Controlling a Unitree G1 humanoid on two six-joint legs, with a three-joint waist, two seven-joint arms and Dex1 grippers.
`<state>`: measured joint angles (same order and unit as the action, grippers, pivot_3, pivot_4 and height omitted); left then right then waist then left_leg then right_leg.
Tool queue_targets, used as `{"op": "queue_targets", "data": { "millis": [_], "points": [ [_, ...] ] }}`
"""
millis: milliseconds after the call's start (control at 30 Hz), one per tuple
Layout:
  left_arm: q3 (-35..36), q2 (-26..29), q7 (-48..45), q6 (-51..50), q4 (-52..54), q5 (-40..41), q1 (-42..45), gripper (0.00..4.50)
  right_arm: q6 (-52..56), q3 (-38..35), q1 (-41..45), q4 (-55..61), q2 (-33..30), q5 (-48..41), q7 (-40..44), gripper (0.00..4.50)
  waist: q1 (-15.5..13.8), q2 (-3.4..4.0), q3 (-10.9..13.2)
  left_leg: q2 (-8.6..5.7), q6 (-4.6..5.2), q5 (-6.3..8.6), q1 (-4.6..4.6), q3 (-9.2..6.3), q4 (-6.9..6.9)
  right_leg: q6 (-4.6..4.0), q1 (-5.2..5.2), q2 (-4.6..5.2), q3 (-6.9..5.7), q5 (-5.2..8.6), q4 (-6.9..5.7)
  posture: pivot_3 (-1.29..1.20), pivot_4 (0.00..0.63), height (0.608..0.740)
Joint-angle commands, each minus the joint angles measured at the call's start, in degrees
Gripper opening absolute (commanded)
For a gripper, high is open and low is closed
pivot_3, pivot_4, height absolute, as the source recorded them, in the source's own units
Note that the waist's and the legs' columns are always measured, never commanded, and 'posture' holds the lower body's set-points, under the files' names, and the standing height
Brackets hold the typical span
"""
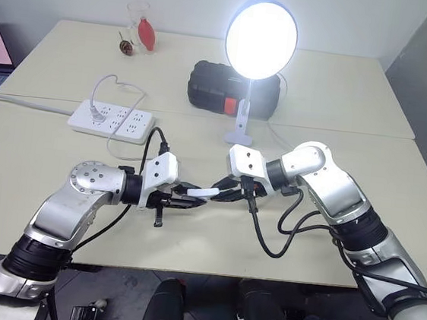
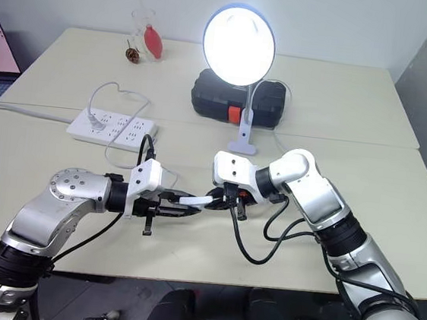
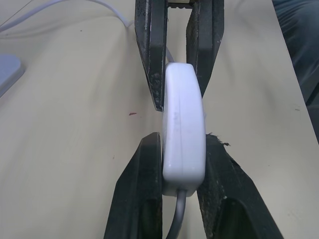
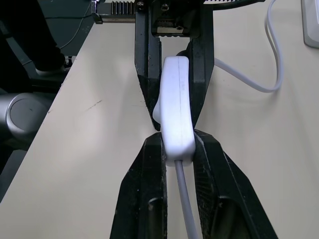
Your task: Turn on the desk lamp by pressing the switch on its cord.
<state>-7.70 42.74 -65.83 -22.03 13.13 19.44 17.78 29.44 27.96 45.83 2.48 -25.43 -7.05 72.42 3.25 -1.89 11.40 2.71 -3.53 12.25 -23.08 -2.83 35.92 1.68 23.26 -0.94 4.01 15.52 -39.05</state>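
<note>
Nearest the robot, above the front part of the bench, the switch is held clear of the surface between the two arms. The left pincer is pressed together on one end of the switch; the right pincer is pinching the other end. In both wrist views the black fingers sit flat against the long sides of the white body, the two pairs meeting tip to tip at about its middle.

The cord leaves the switch between the right pincer's fingers. Farther back a thin white cable loops near the lamp's base, though its full run cannot be traced.

Beyond the pincers, the desk lamp stands on its small white base at mid-bench, just in front of a black case. Its round shade glows brightly — the lamp is lit. A white power strip lies to the left, and a glass stands at the far edge.

Step in hand: the press on the switch. Judged from the lit shade, the press has taken effect and the task is essentially complete.

Next move — likely a release: spread one pincer at a time, lower the switch to the bench, and avoid tugging the cord, which could tip the light lamp.
</note>
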Motion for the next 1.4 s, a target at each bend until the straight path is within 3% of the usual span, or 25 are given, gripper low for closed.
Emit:
{"op": "queue_targets", "data": {
  "millis": [33, 200, 267, 333, 667, 933, 1200, 1267, 1400],
  "points": [
    [1.36, -0.7, 2.01, 0.14, 0.82, 0.03, 1.8, 0.56, -0.82, -0.68, 0.89, 2.21, 0.48, -0.91, 0.04, 0.36, 0.0, 0.0, 0.0, 0.0, 0.0, 0.0, 0.0, 0.0, 0.0, 0.0, 0.0, 0.0, 0.0, 0.0, 0.0, 0.0, 0.15, 0.74],
    [1.61, -0.99, 1.87, 0.58, 1.33, -0.02, 2.0, 0.56, -1.0, -0.58, 0.77, 2.23, 0.5, -0.84, 0.13, 0.36, 0.0, 0.0, 0.0, 0.0, 0.0, 0.0, 0.0, 0.0, 0.0, 0.0, 0.0, 0.0, 0.0, 0.0, 0.0, 0.0, 0.15, 0.74],
    [1.87, -0.93, 2.23, 1.31, 1.33, -0.55, 1.98, 1.26, -1.17, -0.5, 0.73, 2.13, 0.53, -0.73, 0.13, 0.36, 0.0, 0.0, 0.0, 0.0, 0.0, 0.0, 0.0, 0.0, 0.0, 0.0, 0.0, 0.0, 0.0, 0.0, 0.0, 0.0, 0.15, 0.74],
    [1.65, -0.72, 2.38, 3.71, 0.76, -1.86, 1.63, 1.53, -1.71, -0.36, 0.7, 1.73, 0.57, -0.41, 0.01, 0.36, 0.0, 0.0, 0.0, 0.0, 0.0, 0.0, 0.0, -0.01, 0.0, 0.0, 0.0, 0.0, 0.0, 0.0, 0.0, 0.0, 0.15, 0.74],
    [5.35, 3.63, 1.93, 8.95, 2.18, -3.44, -4.34, 3.73, -8.65, 0.48, 1.74, -4.8, 1.4, 3.09, -0.99, 0.36, 0.11, 0.0, 0.0, 0.01, 0.0, 0.0, 0.01, 0.01, -0.02, 0.0, 0.01, 0.0, 0.01, 0.0, 0.0, 0.0, 0.15, 0.74],
    [17.62, 6.06, 5.65, 5.14, 8.28, 0.53, -17.64, 3.74, -20.23, -0.07, 4.8, -22.46, 6.5, 8.45, -7.16, 0.36, 0.17, 0.04, 0.03, 0.03, 0.0, 0.0, 0.03, 0.05, -0.02, -0.02, 0.03, 0.02, 0.03, 0.01, -0.01, 0.0, 0.15, 0.74],
    [20.95, 4.74, 8.96, 2.76, 12.2, 2.51, -23.25, 3.74, -30.46, -0.05, 7.53, -38.64, 9.64, 14.05, -11.51, 0.36, -0.09, 0.05, 0.04, 0.01, 0.0, 0.0, 0.02, 0.06, -0.02, -0.03, 0.01, 0.04, 0.03, 0.01, 0.01, 0.0, 0.15, 0.74],
    [21.54, 3.46, 11.14, 1.55, 12.7, 3.3, -22.8, 3.74, -30.54, -0.98, 7.15, -38.57, 9.57, 13.61, -11.28, 1.06, -0.05, 0.05, 0.04, 0.02, 0.0, 0.0, 0.06, 0.08, -0.02, -0.02, 0.0, 0.04, 0.05, 0.0, -0.01, 0.0, 0.15, 0.74],
    [21.45, 2.45, 14.17, -0.71, 12.83, 3.52, -21.82, 3.74, -29.52, -2.6, 5.77, -35.55, 8.81, 12.03, -10.15, 2.03, -0.07, 0.05, 0.03, 0.03, 0.0, 0.0, 0.06, 0.04, -0.01, 0.0, -0.01, 0.03, 0.04, -0.01, -0.03, 0.0, 0.15, 0.74]
  ]
}}
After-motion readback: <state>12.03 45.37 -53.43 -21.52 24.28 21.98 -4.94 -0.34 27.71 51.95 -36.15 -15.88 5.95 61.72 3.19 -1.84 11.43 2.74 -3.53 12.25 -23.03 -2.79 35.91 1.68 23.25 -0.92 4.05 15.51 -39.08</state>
